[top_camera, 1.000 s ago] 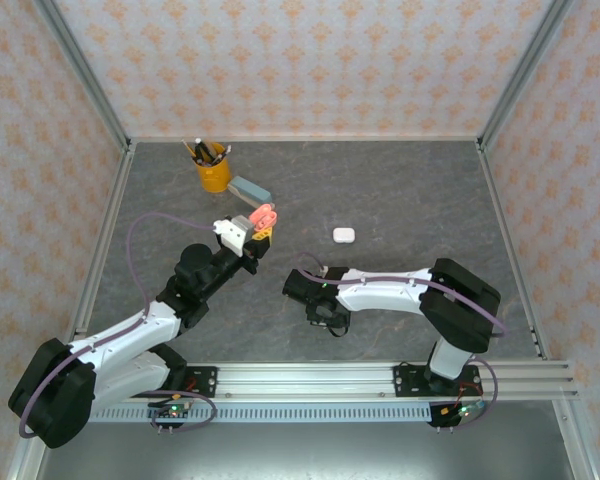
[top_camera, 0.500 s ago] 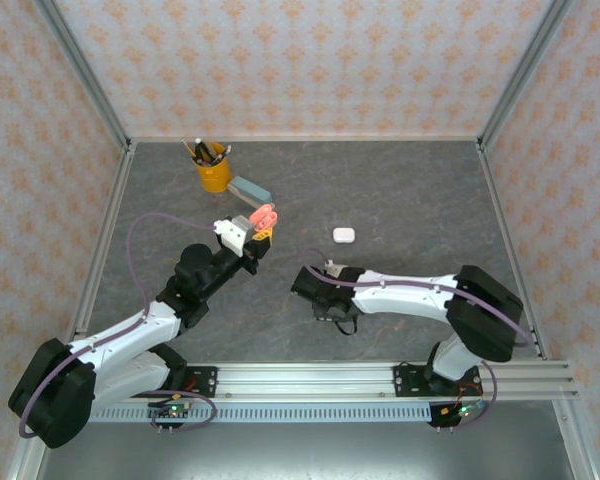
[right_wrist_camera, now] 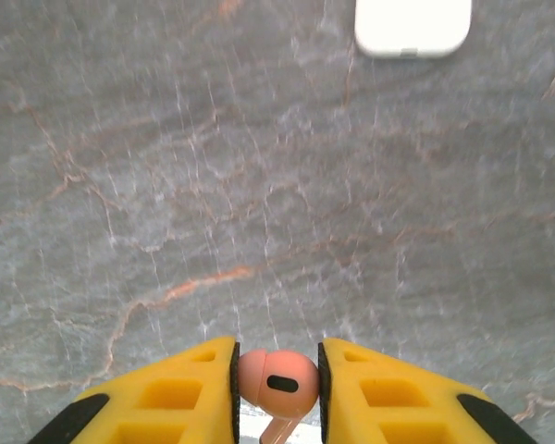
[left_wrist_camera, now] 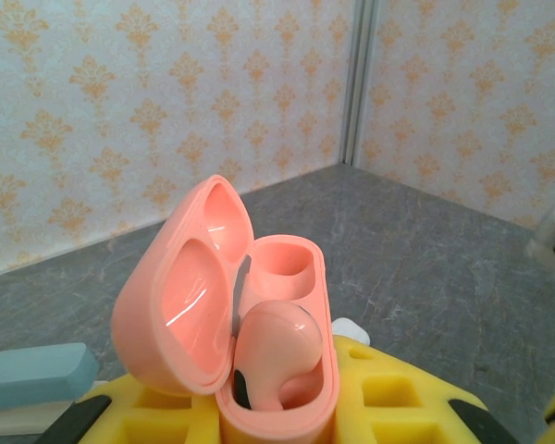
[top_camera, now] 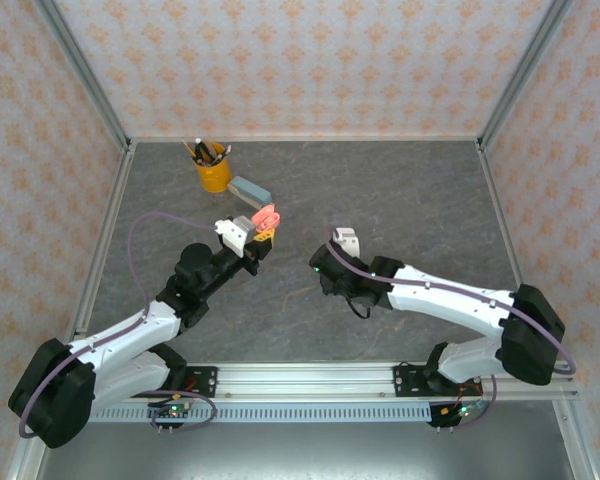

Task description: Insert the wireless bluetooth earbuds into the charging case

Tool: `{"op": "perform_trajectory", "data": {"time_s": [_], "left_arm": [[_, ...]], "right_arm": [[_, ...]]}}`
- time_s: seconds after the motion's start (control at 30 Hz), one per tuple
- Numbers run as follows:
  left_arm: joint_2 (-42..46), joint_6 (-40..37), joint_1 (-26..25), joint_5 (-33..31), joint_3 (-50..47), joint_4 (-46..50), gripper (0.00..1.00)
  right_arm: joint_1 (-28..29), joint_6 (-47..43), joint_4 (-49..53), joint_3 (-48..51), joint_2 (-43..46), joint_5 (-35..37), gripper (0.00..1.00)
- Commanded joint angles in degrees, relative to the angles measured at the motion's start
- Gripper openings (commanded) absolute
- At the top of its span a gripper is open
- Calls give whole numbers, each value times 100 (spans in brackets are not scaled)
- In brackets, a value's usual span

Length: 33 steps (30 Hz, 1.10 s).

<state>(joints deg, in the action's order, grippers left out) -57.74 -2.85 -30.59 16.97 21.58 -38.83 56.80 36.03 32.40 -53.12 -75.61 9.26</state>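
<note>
My left gripper [top_camera: 263, 228] is shut on the base of a salmon-pink charging case [left_wrist_camera: 259, 370], holding it upright with the lid [left_wrist_camera: 180, 296] swung open to the left. One pink earbud [left_wrist_camera: 273, 347] sits in the case's near slot, and the far slot [left_wrist_camera: 282, 264] is empty. My right gripper [right_wrist_camera: 277, 379] is shut on a second pink earbud [right_wrist_camera: 276, 381], pinched between the yellow fingers [right_wrist_camera: 185, 393] with its stem pointing down. That gripper hovers over the grey table, right of the pink case [top_camera: 267, 214] and apart from it.
A closed white case [right_wrist_camera: 413, 23] lies on the table just ahead of my right gripper. A yellow pencil cup [top_camera: 213, 170] and a grey-blue block [top_camera: 248, 188] stand behind the left gripper. Patterned walls and metal posts enclose the table.
My right arm has stretched out, carrying the pink earbud away from the near edge toward the white case. The left arm and the pink case have stayed still.
</note>
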Motion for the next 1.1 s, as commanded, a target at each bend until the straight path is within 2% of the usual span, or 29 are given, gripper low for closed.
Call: {"op": "perform_trajectory", "data": {"time_s": [0.0, 0.5, 1.07], "left_arm": [[8, 29, 39, 237, 200, -64, 0], [-261, 82, -5, 572, 403, 59, 0], [-638, -31, -84, 1105, 792, 423, 0]], "right_arm": [[-134, -713, -216, -311, 251, 444, 27], [-504, -1706, -553, -1491, 262, 444, 27], [-525, -2666, -1362, -2052, 28, -332, 27]]}}
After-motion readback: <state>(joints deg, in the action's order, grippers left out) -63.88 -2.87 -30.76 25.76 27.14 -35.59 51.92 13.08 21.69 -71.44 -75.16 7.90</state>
